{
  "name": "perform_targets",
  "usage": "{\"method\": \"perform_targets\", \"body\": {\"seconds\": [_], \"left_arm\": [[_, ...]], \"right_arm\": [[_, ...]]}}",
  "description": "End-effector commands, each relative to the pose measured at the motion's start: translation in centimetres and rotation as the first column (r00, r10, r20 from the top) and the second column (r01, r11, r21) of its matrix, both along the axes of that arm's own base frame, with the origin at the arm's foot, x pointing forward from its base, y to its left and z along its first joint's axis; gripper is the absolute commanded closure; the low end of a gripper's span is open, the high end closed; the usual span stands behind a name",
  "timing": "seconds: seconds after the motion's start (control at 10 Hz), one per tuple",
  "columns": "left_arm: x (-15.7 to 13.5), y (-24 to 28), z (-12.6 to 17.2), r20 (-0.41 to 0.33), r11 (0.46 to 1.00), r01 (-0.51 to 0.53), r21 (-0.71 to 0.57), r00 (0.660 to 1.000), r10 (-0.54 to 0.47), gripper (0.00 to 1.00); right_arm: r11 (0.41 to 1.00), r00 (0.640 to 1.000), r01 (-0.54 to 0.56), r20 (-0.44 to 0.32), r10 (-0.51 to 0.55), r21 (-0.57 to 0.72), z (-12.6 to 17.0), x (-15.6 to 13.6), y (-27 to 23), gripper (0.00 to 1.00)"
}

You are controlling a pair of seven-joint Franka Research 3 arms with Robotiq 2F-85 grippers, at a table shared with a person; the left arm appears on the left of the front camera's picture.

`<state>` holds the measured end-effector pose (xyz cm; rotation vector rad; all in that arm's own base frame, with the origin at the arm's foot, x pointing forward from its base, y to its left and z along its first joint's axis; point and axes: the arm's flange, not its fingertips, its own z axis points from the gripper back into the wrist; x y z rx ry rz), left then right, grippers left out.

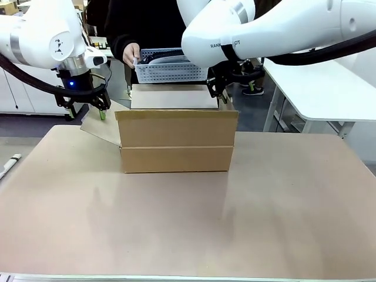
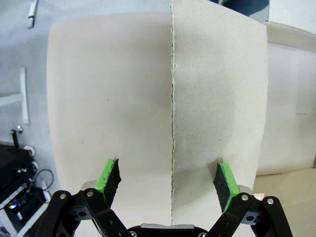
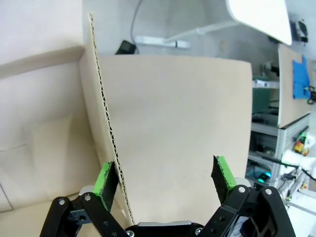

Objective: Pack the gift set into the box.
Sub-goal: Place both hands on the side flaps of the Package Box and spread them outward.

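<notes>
The brown cardboard box (image 1: pixel 176 144) stands at the middle of the table with its top flaps open. My left gripper (image 1: pixel 87 113) hangs open over the left flap (image 1: pixel 101 128), which leans outward. In the left wrist view the flap's edge (image 2: pixel 172 123) runs between the green pads (image 2: pixel 109 178) of the left gripper (image 2: pixel 168 181), touching neither. My right gripper (image 1: pixel 217 97) is open at the box's far right corner. Its wrist view shows the right gripper (image 3: pixel 164 177) straddling a flap (image 3: pixel 173 128), whose edge lies close to the left pad (image 3: pixel 105 180). I cannot make out the gift set.
Behind the box a person's hand (image 1: pixel 130 54) holds a white perforated basket (image 1: pixel 170 70) with dark items inside. The brown tabletop (image 1: pixel 188 223) is bare in front of the box. A white table (image 1: pixel 317 88) stands at the right.
</notes>
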<state>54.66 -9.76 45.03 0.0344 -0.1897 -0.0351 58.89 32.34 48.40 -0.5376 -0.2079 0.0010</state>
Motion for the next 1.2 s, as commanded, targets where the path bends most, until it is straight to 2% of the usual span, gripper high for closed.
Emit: {"method": "perform_targets", "body": {"seconds": [0.0, 0.1, 0.2, 0.4, 0.5, 0.8, 0.9, 1.0, 1.1], "left_arm": [[-0.1, 0.0, 0.2, 0.000, 1.000, -0.017, 0.017, 1.000, 0.017, 0.00], [-0.1, 0.0, 0.2, 0.000, 1.000, -0.017, 0.017, 1.000, 0.017, 0.00], [-0.1, 0.0, 0.2, 0.000, 1.000, -0.017, 0.017, 1.000, 0.017, 0.00], [-0.1, 0.0, 0.2, 0.000, 1.000, -0.017, 0.017, 1.000, 0.017, 0.00], [-0.1, 0.0, 0.2, 0.000, 1.000, -0.017, 0.017, 1.000, 0.017, 0.00], [-0.1, 0.0, 0.2, 0.000, 1.000, -0.017, 0.017, 1.000, 0.017, 0.00], [-0.1, 0.0, 0.2, 0.000, 1.000, -0.017, 0.017, 1.000, 0.017, 0.00], [-0.1, 0.0, 0.2, 0.000, 1.000, -0.017, 0.017, 1.000, 0.017, 0.00], [-0.1, 0.0, 0.2, 0.000, 1.000, -0.017, 0.017, 1.000, 0.017, 0.00]], "right_arm": [[1.000, 1.000, -0.014, 0.000, 0.014, 0.002, -0.4, 0.2, 0.2, 0.00], [1.000, 1.000, 0.000, 0.000, 0.000, 0.000, 0.0, 0.0, 0.0, 0.00], [0.996, 0.997, 0.078, -0.023, -0.077, 0.042, -0.4, 0.1, -2.3, 0.00], [0.965, 0.965, 0.257, 0.031, -0.259, 0.059, -0.5, -0.1, -6.2, 0.00], [0.948, 0.948, 0.314, 0.048, -0.316, 0.049, -0.7, -0.3, -7.4, 0.00], [0.939, 0.959, 0.281, -0.087, -0.269, 0.197, -4.3, 0.5, -10.0, 0.00], [0.924, 0.942, 0.335, -0.099, -0.321, 0.183, -5.3, 0.5, -9.9, 0.00], [0.918, 0.935, 0.354, -0.070, -0.347, 0.178, -5.7, 0.2, -9.4, 0.00], [0.937, 0.947, 0.319, -0.082, -0.310, 0.142, -4.1, 1.5, -9.3, 0.00]]}}
